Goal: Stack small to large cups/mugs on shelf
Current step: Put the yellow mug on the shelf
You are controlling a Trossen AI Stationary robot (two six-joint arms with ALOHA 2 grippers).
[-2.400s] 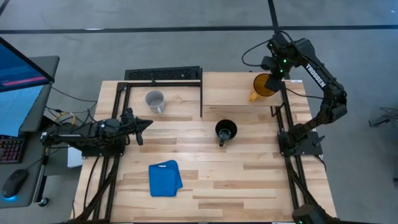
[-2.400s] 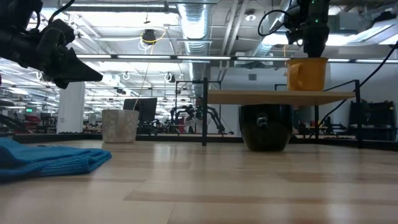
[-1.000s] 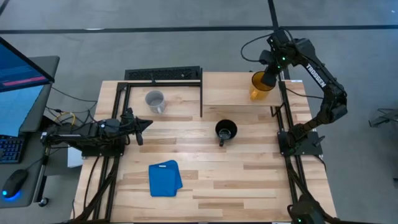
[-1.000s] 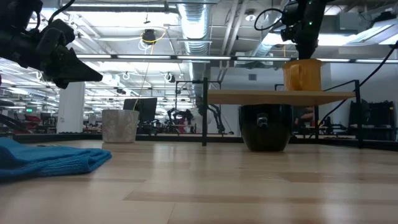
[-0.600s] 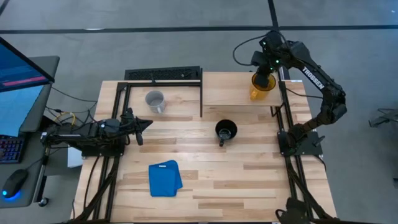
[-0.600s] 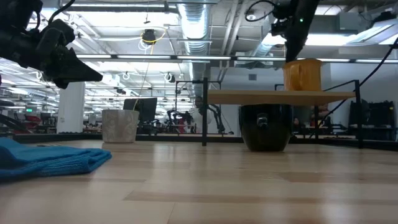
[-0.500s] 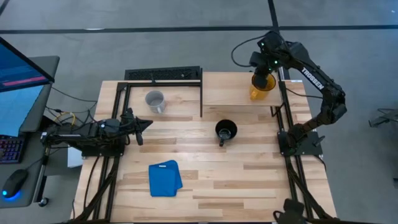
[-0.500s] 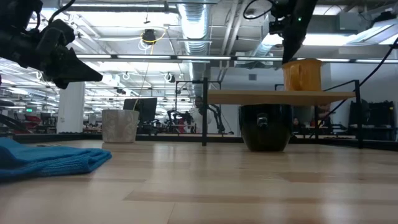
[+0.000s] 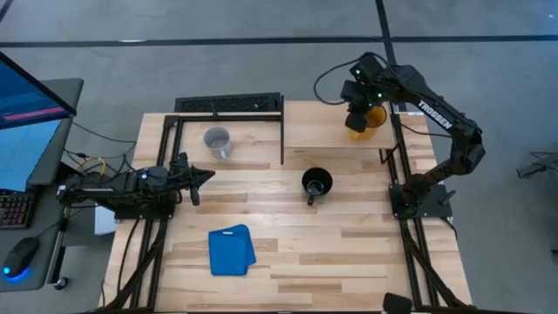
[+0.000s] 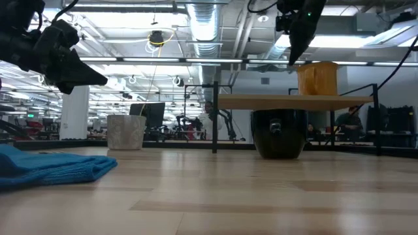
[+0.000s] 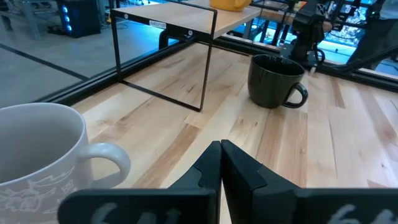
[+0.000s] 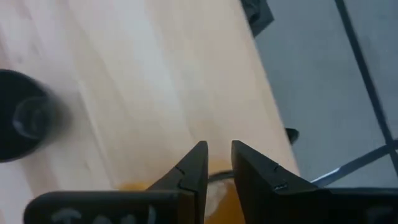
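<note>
The yellow mug (image 9: 370, 122) stands on its base at the right end of the shelf (image 9: 318, 126), also seen as the yellow mug (image 10: 320, 78) on the shelf (image 10: 287, 101) in the low view. My right gripper (image 9: 356, 94) hovers just above and left of it, slightly open, touching nothing; its wrist view shows the right gripper (image 12: 217, 155) over the mug's rim (image 12: 205, 190). The black mug (image 9: 316, 184) stands on the tabletop near the shelf. The grey-white mug (image 9: 216, 140) stands at the far left. My left gripper (image 9: 199, 176) waits shut at the left.
A folded blue cloth (image 9: 231, 249) lies near the table's near-left part. The shelf's black frame legs (image 11: 208, 62) stand between the grey-white mug (image 11: 37, 155) and the black mug (image 11: 273, 81). Bare tabletop lies right of the cloth.
My right gripper has tipped and moved toward the table's left. The mug stays upright on the shelf.
</note>
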